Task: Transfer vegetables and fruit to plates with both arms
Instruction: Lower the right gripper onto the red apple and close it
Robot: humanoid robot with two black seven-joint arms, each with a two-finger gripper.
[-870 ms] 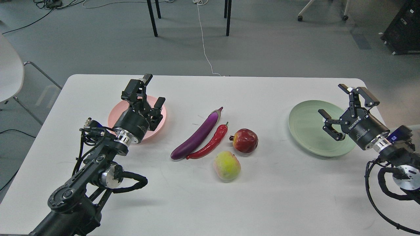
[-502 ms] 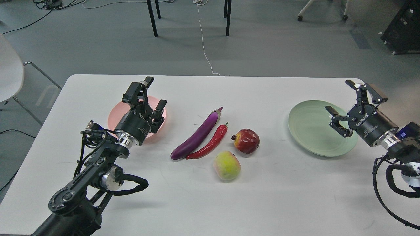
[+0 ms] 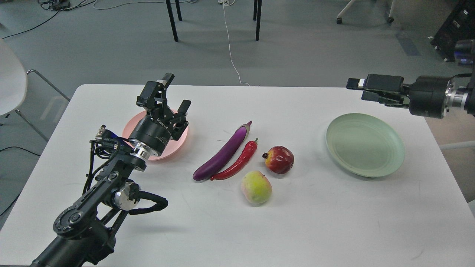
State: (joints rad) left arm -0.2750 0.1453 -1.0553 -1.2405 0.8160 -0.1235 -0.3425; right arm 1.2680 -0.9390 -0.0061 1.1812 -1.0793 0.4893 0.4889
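The purple eggplant (image 3: pixel 222 154) and the red chili pepper (image 3: pixel 237 162) lie side by side at the table's middle. The dark red fruit (image 3: pixel 279 160) sits to their right, and the yellow-green peach (image 3: pixel 256 187) sits in front. The pink plate (image 3: pixel 179 138) is at the left, partly hidden by my left arm. My left gripper (image 3: pixel 176 94) is open and empty above it. The green plate (image 3: pixel 365 144) is at the right and holds nothing. My right gripper (image 3: pixel 357 90) is held level above the table's far right, pointing left, with its fingers apart and empty.
The white table (image 3: pixel 326 222) has a rounded far edge and bare surface in front of the produce. A white chair (image 3: pixel 11 74) stands at the left. On the floor behind are black table legs (image 3: pixel 171 20), a white cable (image 3: pixel 232 55) and a black case (image 3: pixel 454 31).
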